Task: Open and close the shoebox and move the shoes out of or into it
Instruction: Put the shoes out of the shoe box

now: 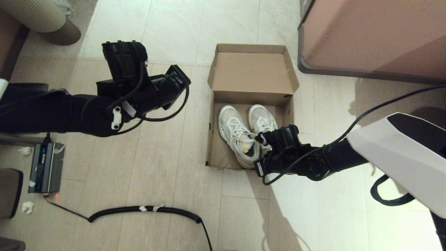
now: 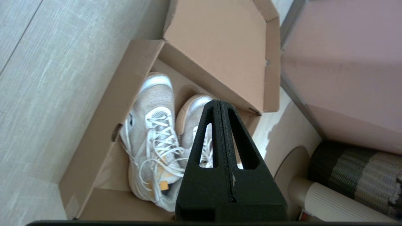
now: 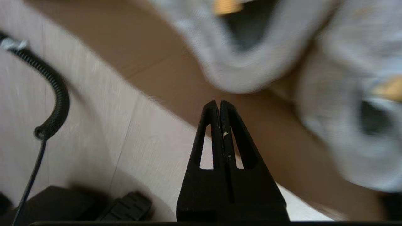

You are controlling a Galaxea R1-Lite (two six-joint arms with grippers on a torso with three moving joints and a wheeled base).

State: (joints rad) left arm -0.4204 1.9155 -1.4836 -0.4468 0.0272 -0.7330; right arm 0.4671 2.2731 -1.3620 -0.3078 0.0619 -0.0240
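The brown cardboard shoebox (image 1: 211, 139) stands open on the floor, its lid (image 1: 252, 71) folded back on the far side. Both white lace-up shoes (image 1: 237, 136) lie in it side by side, toes toward the lid. My right gripper (image 1: 260, 170) is shut and empty, low over the box's near wall (image 3: 176, 72) beside the shoes' heels (image 3: 238, 62). It hides the heel of the right-hand shoe (image 1: 261, 120) in the head view. My left gripper (image 1: 183, 82) hangs shut and empty above the floor left of the box, facing the shoes (image 2: 154, 125) from its tip (image 2: 220, 102).
A large pinkish-brown furniture block (image 1: 373, 35) stands close to the box's far right corner. A black coiled cable (image 1: 146, 209) runs across the near floor, and a grey device (image 1: 45, 167) sits at the left. A ribbed round base (image 1: 41, 14) is at the far left.
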